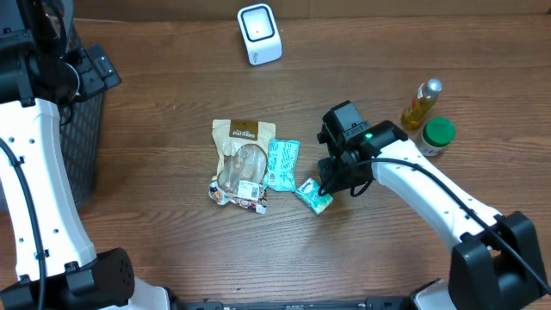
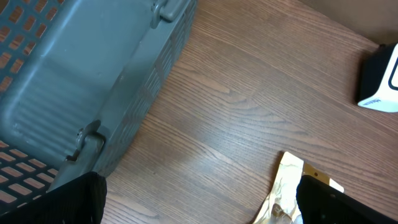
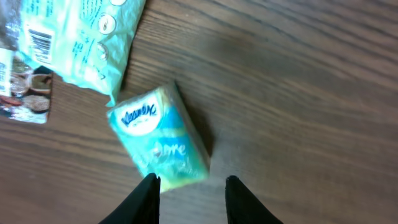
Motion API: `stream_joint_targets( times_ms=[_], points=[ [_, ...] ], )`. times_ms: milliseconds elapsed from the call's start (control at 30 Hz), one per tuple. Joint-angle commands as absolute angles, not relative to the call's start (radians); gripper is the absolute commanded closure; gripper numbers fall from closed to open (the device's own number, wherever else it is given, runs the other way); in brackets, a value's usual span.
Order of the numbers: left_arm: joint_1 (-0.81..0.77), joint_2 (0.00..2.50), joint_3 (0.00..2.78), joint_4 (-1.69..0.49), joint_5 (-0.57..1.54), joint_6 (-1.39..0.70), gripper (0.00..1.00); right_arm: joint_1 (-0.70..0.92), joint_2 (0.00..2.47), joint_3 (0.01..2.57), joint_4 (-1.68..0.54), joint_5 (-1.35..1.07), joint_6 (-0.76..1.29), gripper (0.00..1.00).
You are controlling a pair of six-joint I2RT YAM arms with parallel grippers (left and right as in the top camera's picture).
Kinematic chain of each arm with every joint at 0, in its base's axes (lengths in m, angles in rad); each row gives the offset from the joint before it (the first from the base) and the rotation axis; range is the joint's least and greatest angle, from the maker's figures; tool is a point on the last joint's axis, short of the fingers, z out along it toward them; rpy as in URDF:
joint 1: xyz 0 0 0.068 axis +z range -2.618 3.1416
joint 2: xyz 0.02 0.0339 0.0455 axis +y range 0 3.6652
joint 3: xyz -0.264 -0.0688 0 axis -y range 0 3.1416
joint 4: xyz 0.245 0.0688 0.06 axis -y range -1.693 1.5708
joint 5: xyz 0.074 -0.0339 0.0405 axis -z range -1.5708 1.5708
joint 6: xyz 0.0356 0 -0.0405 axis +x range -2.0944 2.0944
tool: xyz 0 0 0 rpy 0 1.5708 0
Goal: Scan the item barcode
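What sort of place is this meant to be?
Likely a mock shop checkout: a white barcode scanner, a grey basket, and groceries such as a tissue pack and a snack bag.

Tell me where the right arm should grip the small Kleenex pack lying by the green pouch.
Probably across the two long sides of the Kleenex pack, near mid-length, from straight above: it lies flat and skewed, so the jaws should turn to match.

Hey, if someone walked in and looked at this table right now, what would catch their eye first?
The right gripper poised, jaws apart, at a small teal tissue pack, which lies at the right end of a cluster of snack packets mid-table. Then the white scanner standing alone at the far edge.
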State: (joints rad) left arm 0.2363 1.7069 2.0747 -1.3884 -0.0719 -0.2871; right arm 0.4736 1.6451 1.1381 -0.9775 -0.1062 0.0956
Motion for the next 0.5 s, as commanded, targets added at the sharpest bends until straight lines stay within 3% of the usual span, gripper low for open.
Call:
stream_joint_targets(
  times_ms=[0,467],
  points=[
    [0.236,1.713,2.082,-1.387,-0.07,-0.284,0.0,0.476,1.653,1.094,-0.944,-0.137,0.035,0.68],
    [0.236,1.713,2.082,-1.387,-0.07,-0.284,0.0,0.476,1.665,0.972,-0.76,-0.196,-0.064,0.72]
  ],
)
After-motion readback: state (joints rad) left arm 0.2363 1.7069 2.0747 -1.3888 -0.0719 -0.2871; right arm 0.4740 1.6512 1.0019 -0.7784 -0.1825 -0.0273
